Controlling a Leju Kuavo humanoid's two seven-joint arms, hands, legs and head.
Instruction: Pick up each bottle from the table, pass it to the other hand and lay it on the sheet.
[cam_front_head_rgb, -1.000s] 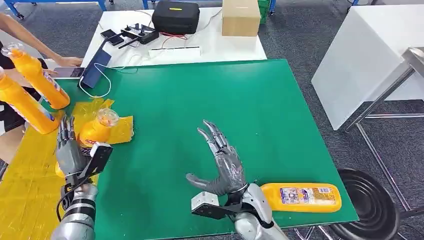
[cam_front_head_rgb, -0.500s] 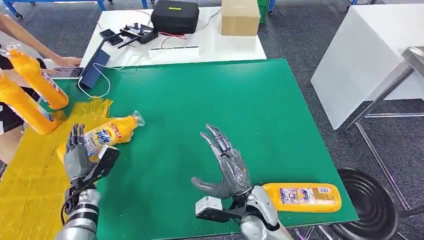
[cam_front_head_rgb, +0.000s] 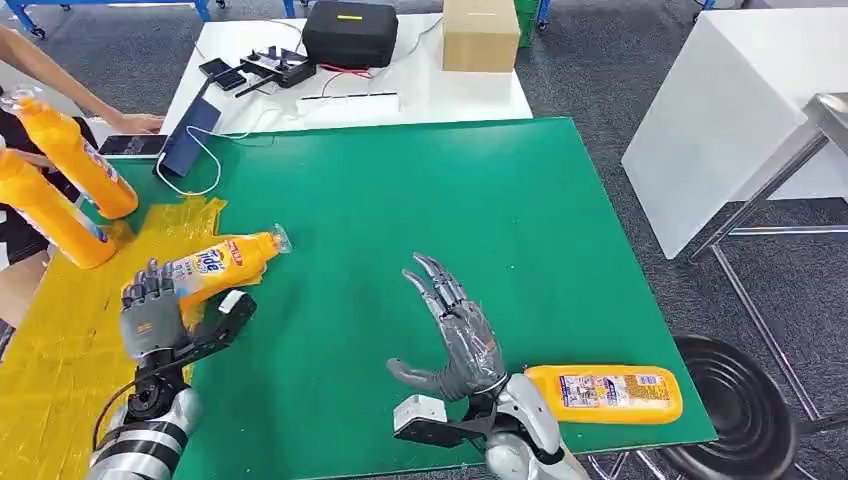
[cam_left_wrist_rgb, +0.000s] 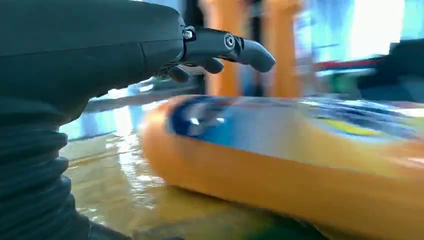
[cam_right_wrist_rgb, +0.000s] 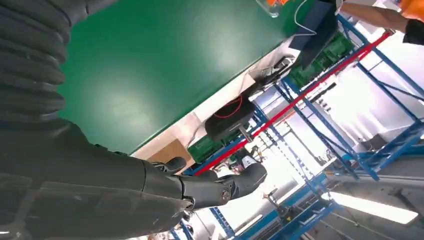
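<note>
The green table (cam_front_head_rgb: 480, 200) carries a yellow sheet (cam_front_head_rgb: 60, 360) along its left side. One orange bottle (cam_front_head_rgb: 215, 262) lies on its side at the sheet's inner edge, cap toward the table centre. A second bottle (cam_front_head_rgb: 605, 394) lies on its side at the table's near right edge, just beside the right wrist. The right hand (cam_front_head_rgb: 458, 335) hovers above the table, fingers spread, holding nothing. The left hand (cam_front_head_rgb: 152, 312) sits just behind the first bottle's base, fingers extended, gripping nothing.
</note>
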